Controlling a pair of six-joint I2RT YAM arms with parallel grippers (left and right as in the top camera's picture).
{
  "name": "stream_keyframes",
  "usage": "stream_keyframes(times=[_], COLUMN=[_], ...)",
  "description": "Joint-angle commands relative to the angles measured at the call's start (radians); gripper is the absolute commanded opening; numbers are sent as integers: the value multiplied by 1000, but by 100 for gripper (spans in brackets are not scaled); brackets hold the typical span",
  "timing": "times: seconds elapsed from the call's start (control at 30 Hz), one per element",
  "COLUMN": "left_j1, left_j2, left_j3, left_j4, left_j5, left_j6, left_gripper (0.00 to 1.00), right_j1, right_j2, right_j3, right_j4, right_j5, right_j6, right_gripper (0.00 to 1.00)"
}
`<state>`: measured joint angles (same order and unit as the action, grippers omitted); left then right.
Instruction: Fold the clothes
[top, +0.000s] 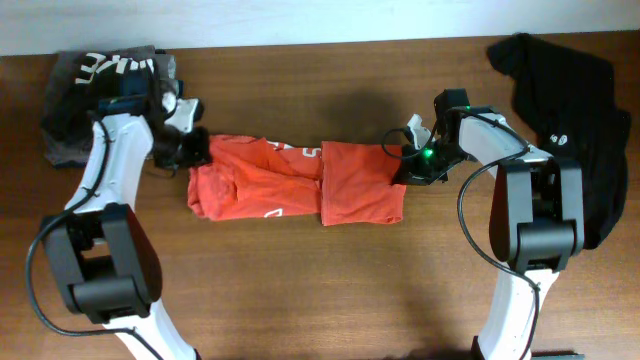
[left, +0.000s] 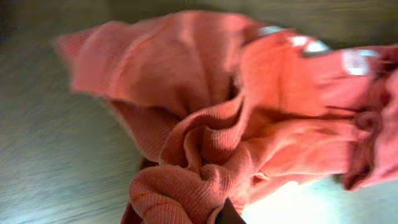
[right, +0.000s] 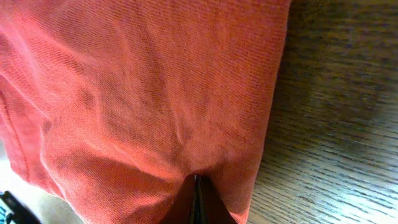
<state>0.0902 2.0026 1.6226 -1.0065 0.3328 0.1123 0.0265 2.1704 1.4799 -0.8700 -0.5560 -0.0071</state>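
So from overhead, the red-orange T-shirt (top: 290, 180) is lying across the middle of the wooden table (top: 300, 290), squashed into a long band that runs from one set of jaws straight to the other. The left gripper (top: 190, 152) is right on the crumpled end of it and the right gripper (top: 405, 170) is on the flatter, neater end. Well behind the left jaws there's a dark grey garment (top: 100, 75) with big white letters, and off to the outer side of the right jaws there's a black garment (top: 570, 130) in a heap. Neither one is touching the shirt. In the left wrist cam the cloth is all bunched up in ribbed folds right at the jaws, with one dark fingertip (left: 229, 214) poking out underneath. They're clenched on that wad, and a bit of white lettering (left: 357, 59) shows further out past them. In the right wrist cam the jaws are squeezed tight on the shirt's edge, the fabric puckers right where they meet, the rest spreads away smooth in front of them, and bare wood is just off to the side.
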Motion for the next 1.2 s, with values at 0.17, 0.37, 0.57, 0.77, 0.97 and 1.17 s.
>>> stream_keyframes(times=[0.17, 0.37, 0.57, 0.77, 0.97, 1.17], left_j1=[-190, -338, -468, -550, -611, -666], left_j2=[-32, -32, -30, -14, 41, 89], left_j3=[138, 222, 230, 230, 230, 230], left_j4=[-47, -45, -26, 28, 87, 122], left_j5=[71, 74, 66, -19, -15, -15], left_j6=[-14, -45, -66, -129, -202, -225], left_gripper=[0, 0, 1, 1, 1, 7], right_j1=[0, -1, -1, -1, -1, -1], right_j2=[62, 62, 62, 62, 62, 62], right_j3=[-11, -11, -11, -11, -11, -11], right_j4=[-4, -4, -4, -4, -4, -4], right_j5=[7, 7, 7, 7, 7, 7], right_j6=[-3, -3, -3, -4, -4, -4], right_gripper=[4, 4, 4, 4, 4, 4])
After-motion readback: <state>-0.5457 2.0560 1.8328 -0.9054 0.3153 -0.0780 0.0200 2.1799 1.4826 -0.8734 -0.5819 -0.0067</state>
